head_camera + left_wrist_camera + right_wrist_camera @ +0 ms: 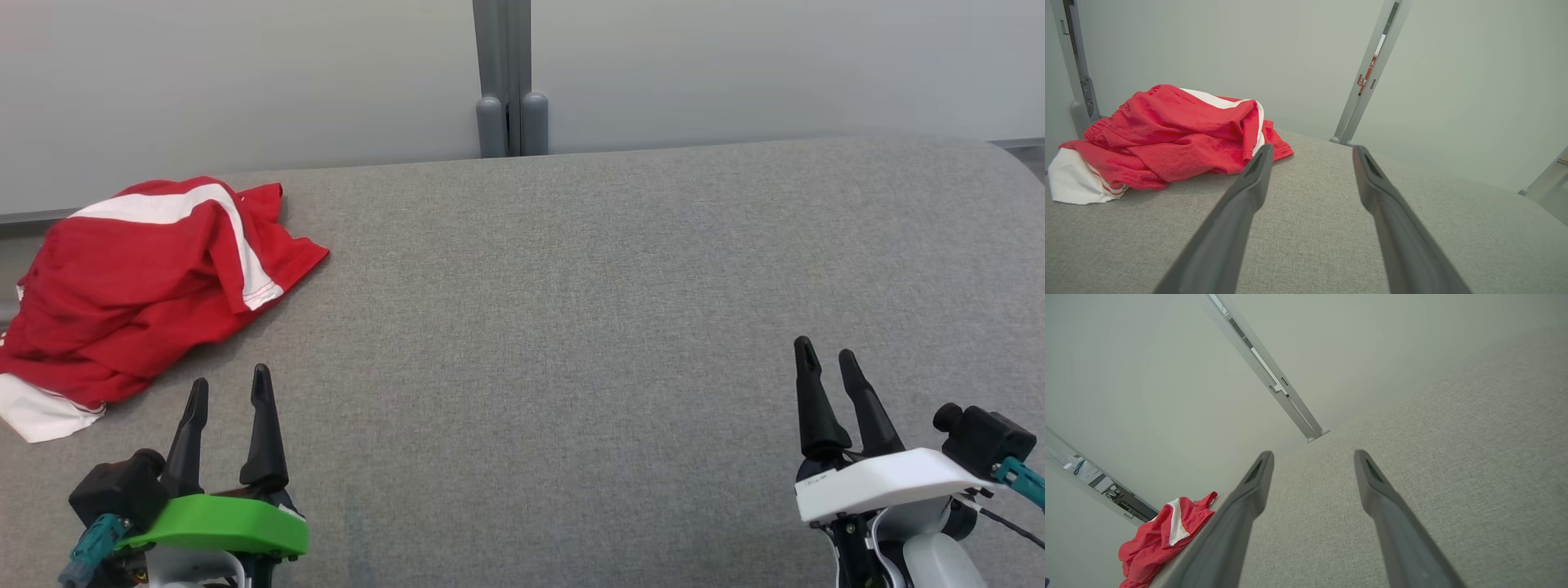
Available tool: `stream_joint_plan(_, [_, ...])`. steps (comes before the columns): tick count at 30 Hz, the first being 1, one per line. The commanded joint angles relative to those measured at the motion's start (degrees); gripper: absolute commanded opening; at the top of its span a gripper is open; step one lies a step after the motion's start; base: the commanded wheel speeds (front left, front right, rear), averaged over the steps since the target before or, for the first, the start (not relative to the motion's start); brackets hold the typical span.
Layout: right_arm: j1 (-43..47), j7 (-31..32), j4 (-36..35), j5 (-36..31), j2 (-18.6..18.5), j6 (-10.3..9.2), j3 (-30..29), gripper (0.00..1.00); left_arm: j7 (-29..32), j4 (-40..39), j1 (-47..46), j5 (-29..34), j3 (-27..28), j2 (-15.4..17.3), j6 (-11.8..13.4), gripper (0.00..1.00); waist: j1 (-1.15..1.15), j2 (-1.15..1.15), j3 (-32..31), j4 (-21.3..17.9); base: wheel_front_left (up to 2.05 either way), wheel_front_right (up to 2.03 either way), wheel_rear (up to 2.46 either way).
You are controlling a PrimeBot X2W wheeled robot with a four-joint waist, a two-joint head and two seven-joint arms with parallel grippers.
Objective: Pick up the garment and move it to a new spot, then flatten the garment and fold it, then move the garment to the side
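A red garment (139, 286) with white stripes and a white hem lies crumpled in a heap at the far left of the grey fabric table (571, 327). My left gripper (229, 390) stands open at the lower left, just in front of the heap and apart from it, nothing between its fingers. In the left wrist view the garment (1167, 139) sits ahead and to the left of the open left gripper (1310, 153). At the lower right my right gripper (824, 353) is open and empty, far from the cloth. In the right wrist view the garment (1163, 535) shows small, beyond the open right gripper (1312, 457).
A pale wall panel runs along the table's far edge, with a grey upright post (502, 82) at its middle. The table's left edge lies close under the garment.
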Motion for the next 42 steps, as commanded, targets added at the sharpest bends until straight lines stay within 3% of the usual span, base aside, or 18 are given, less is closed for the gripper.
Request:
stream_joint_plan(1, [0.08, -0.61, -0.78, -1.97, -0.33, 0.03, 0.32, 1.00, -0.56, -0.49, 0.08, 1.61, -0.11, 0.65, 0.32, 1.00, 0.00, 0.00, -0.03, 0.04, 0.00, 0.00, 0.00])
stream_joint_plan(23, [0.49, -3.33, 0.19, -14.28, -0.38, 0.03, 2.51, 1.00, -3.28, 2.21, -0.01, 11.18, -1.02, 0.59, 0.72, 1.00, 0.00, 0.00, -0.57, 0.39, 0.00, 0.00, 0.00])
stream_joint_plan(42, [1.14, -5.41, 1.89, -21.49, -0.41, 0.03, 3.46, 1.00, -5.38, 4.70, 0.32, 15.14, -0.82, 0.08, -0.10, 1.00, 0.00, 0.00, -1.34, 0.91, 0.00, 0.00, 0.00])
